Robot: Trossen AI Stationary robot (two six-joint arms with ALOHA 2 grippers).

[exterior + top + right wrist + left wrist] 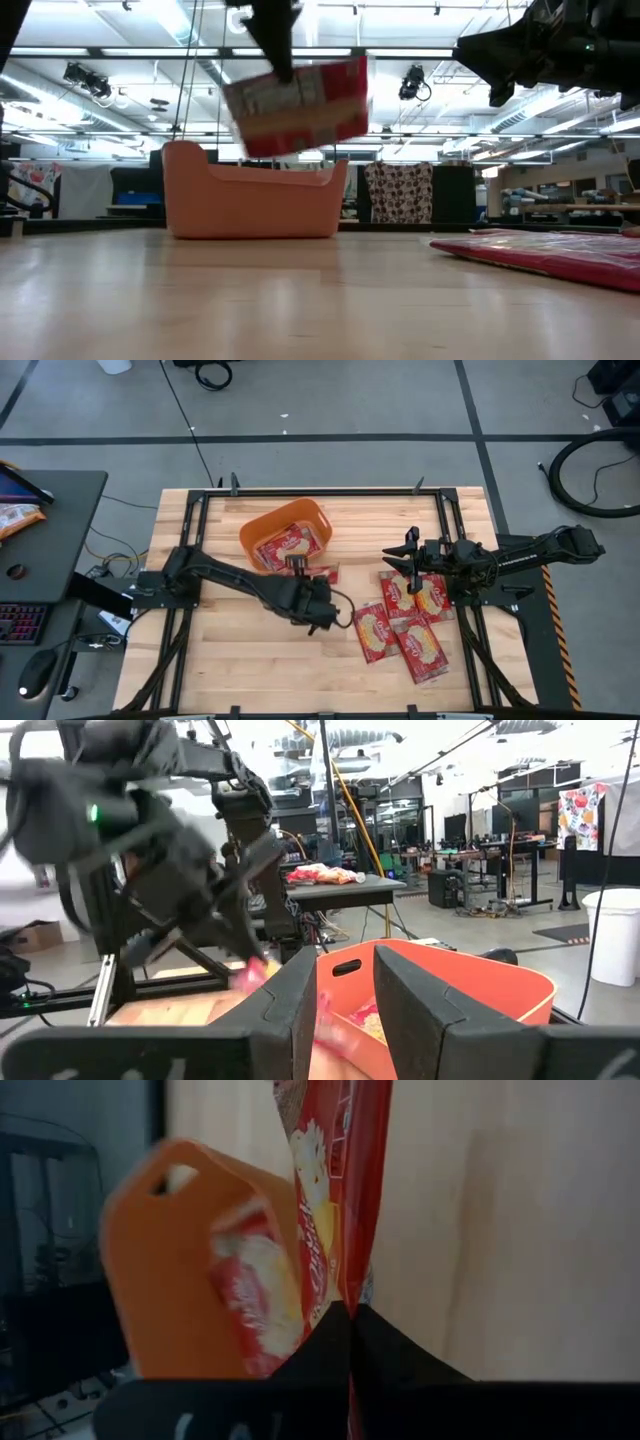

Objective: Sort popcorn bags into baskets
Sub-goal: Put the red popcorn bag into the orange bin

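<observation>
From above, the left hand (297, 566) pinches a popcorn bag (322, 572) just beside the orange basket (262, 525), at its near rim; level with the surface, that bag hangs upright over it; the right hand (408, 552) waits half spread, empty.

A grey floor (380, 400) crossed by dark lines is seen around the wooden table (240, 660); a dark desk (60, 530) with a keyboard (25, 625) and a mouse (35, 672) stands at the left; cables (590, 470) are coiled at the far right; beyond, a high ceiling with strip lights (130, 60) is shown; a patterned cloth (400, 192) is hung at the back; a white bin (615, 935) stands on the left.
</observation>
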